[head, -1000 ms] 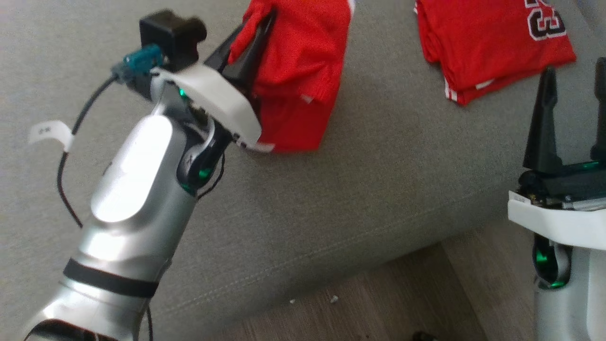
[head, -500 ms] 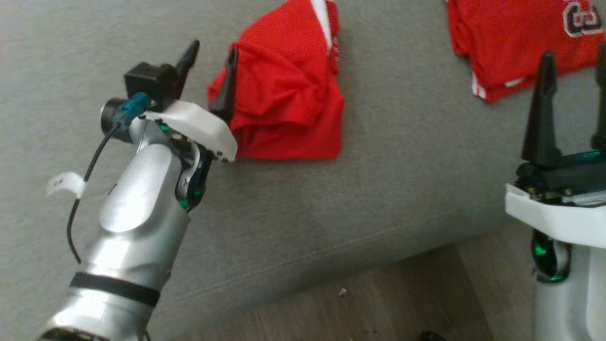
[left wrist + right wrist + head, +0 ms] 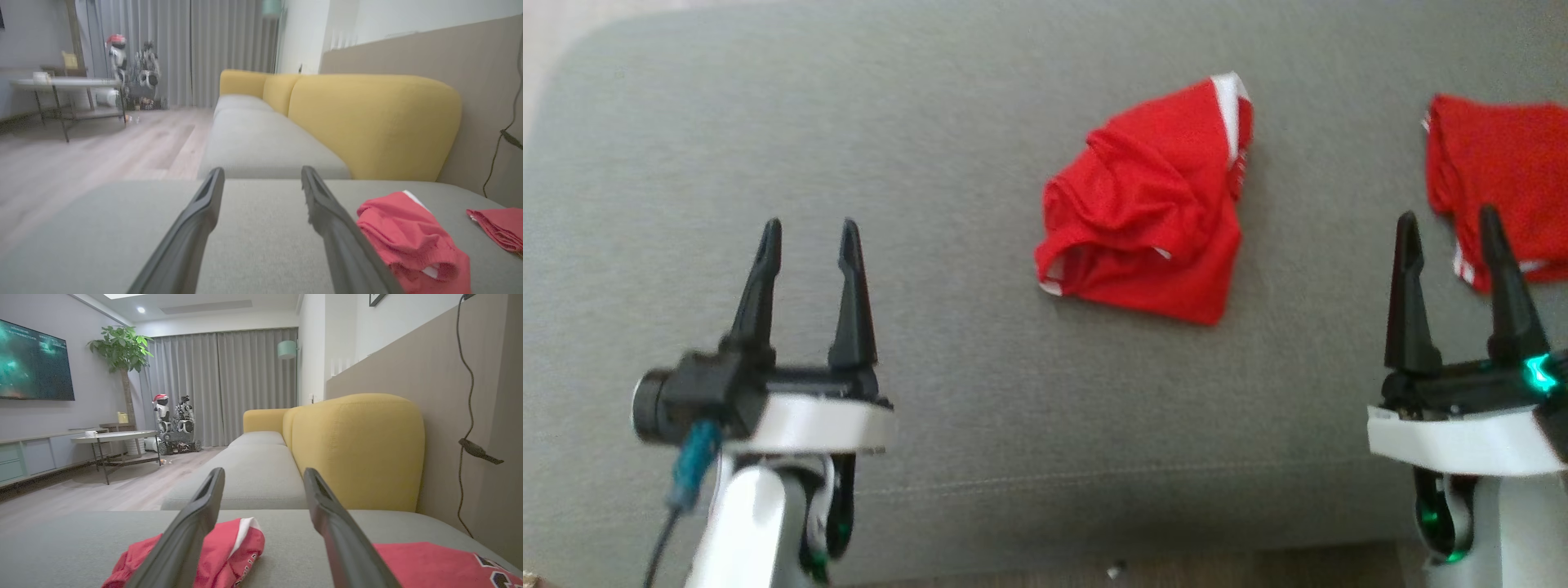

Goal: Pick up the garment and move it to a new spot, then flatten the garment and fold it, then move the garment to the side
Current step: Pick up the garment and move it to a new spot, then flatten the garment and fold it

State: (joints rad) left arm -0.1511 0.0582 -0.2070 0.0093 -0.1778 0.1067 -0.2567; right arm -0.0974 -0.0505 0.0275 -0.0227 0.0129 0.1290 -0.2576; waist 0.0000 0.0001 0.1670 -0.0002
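- Fingers (image 3: 854, 310) of the left gripper (image 3: 810, 229) stand well apart with nothing between them. They point up the head view over a bare stretch of the grey seat cushion (image 3: 931, 147).
- On the right gripper (image 3: 1447, 216) the two dark fingers (image 3: 1409, 310) are spread just as wide and are equally empty, poised above the same cushion.
- Between the two grippers, nearer the right one and touching neither, lies the garment (image 3: 1147, 229). It is red with white trim, loosely bunched, with creases across its top, and it rests on the cushion.
- In the left wrist view the garment sits just beyond that gripper's right-hand finger, which hides part of it. In the right wrist view it lies past that gripper's left-hand finger, its white edge showing in the gap.
- Farther to the robot's right a second red garment (image 3: 1499, 175) lies flatter on the cushion, apart from the first. In the right wrist view it shows dark-and-white lettering, and in the head view one right finger crosses in front of it.
- Behind the seat rises a yellow backrest (image 3: 367, 118), then a beige wall panel (image 3: 445, 375) with a dark cable (image 3: 470, 416) hanging down it.
- Beyond the sofa are a wooden floor (image 3: 122, 494), a round table (image 3: 114, 437), grey curtains (image 3: 220, 384), a potted plant (image 3: 122, 351) and a wall screen (image 3: 32, 363).
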